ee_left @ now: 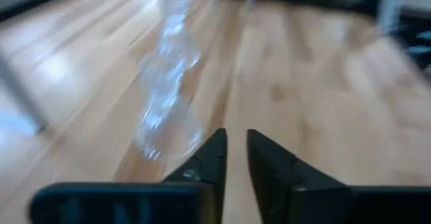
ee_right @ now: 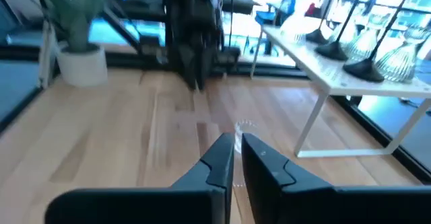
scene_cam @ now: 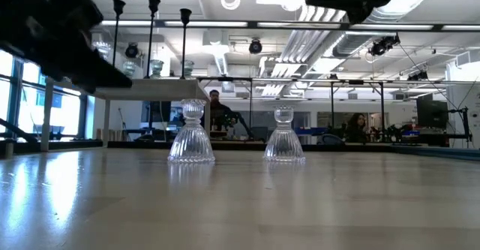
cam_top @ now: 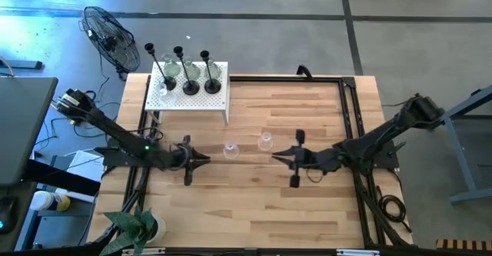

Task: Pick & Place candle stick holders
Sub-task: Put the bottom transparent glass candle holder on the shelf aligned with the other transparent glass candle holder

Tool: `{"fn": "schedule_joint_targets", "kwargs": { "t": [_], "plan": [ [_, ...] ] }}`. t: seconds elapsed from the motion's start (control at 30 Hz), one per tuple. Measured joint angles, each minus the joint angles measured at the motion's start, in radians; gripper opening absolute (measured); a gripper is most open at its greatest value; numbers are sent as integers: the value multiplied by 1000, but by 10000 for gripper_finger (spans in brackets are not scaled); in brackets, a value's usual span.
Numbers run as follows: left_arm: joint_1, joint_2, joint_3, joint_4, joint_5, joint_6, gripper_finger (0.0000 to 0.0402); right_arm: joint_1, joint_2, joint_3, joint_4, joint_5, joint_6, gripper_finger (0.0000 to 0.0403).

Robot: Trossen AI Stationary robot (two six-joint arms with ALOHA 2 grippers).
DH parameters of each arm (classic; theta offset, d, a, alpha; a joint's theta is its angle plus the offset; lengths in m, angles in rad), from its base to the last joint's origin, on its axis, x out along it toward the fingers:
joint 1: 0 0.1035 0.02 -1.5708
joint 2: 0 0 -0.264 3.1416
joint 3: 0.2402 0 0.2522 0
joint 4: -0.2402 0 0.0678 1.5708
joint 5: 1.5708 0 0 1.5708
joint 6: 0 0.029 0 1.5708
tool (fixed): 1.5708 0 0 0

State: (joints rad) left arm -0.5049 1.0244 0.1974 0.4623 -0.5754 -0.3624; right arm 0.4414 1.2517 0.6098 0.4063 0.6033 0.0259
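Open-plan lab: exposed ceiling ducts (scene_cam: 300,10), workbenches (scene_cam: 360,134).

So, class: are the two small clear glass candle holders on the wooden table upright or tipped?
Upright: both stand on their wide bases.

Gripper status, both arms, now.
Left gripper: nearly shut, holding nothing; a glass holder stands just ahead of it.
Right gripper: shut, empty, over the table.

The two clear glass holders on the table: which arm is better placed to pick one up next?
Probably the left. The left gripper sits close beside the nearer glass holder, empty, fingers nearly shut. The right gripper is below the other glass holder, shut and empty, slightly farther from it.
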Motion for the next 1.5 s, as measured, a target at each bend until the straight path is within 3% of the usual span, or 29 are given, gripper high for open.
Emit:
{"fn": "schedule_joint_targets", "kwargs": {
  "t": [0.17, 0.37, 0.53, 0.77, 1.07, 1.3, 1.5],
  "plan": [
    [1, 217, 19, 84, -100, -66, 134, 27, -62, -53, 41, 28, -5, 3],
    [15, 398, 108, 230, -164, 5, 222, 39, -64, -55, 48, 39, -13, 5],
    [122, 451, 152, 219, -72, -74, 264, 44, -64, -55, 56, 37, -25, 2],
    [251, 480, 153, 276, 47, -107, 275, 44, -64, -55, 62, 26, -32, 2],
    [292, 487, 154, 364, 77, -5, 276, 44, -64, -55, 65, 26, -44, 2],
    [300, 501, 192, 357, 73, 108, 276, 44, -64, -55, 79, 25, -60, 2],
    [370, 576, 236, 330, 134, 112, 276, 44, -63, -55, 83, 25, -60, 2]
  ]
}}
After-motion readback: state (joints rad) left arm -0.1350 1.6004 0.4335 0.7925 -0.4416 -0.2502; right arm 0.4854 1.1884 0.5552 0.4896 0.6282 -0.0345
